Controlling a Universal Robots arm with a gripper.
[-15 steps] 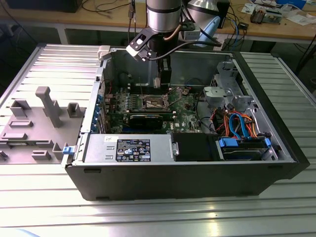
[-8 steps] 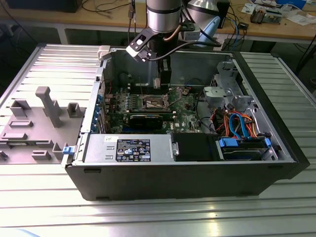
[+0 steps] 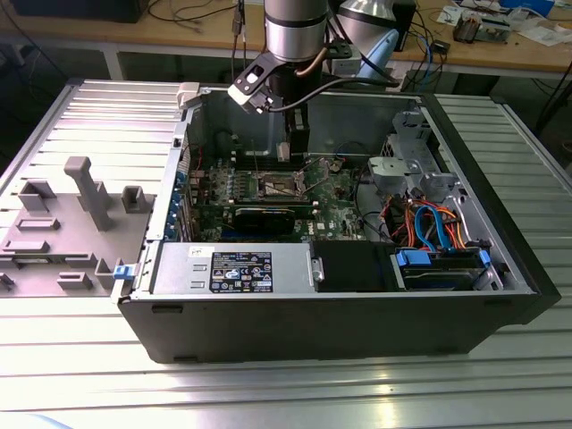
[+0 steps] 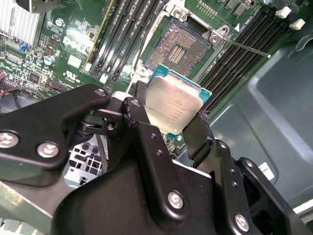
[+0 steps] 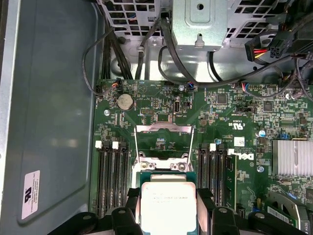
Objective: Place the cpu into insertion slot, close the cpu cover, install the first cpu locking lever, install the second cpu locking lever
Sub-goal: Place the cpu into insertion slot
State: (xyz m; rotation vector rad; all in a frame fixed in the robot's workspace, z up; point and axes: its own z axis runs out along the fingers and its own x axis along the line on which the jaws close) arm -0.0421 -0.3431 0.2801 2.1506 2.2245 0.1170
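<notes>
My gripper [image 4: 171,110] is shut on the cpu [image 4: 177,100], a flat square chip with a pale silver face, held by two opposite edges between black fingers [image 5: 133,208]. The cpu [image 5: 167,203] hangs just above the green motherboard, close to the insertion slot [image 4: 182,45], whose dark pin field lies bare inside a shiny rim. The cpu cover [image 5: 163,129], a thin silvery frame, stands swung open past the slot. A thin locking lever [image 4: 244,47] sticks out unlatched beside it. In the exterior view the gripper [image 3: 295,147] reaches down into the open computer case over the slot [image 3: 280,186].
Rows of long black memory slots [image 5: 112,176] flank the socket on both sides. A finned heatsink [image 5: 292,157], a metal drive cage [image 5: 199,22] and cable bundles [image 3: 429,223] lie around it. The power supply [image 3: 234,268] fills the case's front; a grey fixture tray [image 3: 63,219] lies outside.
</notes>
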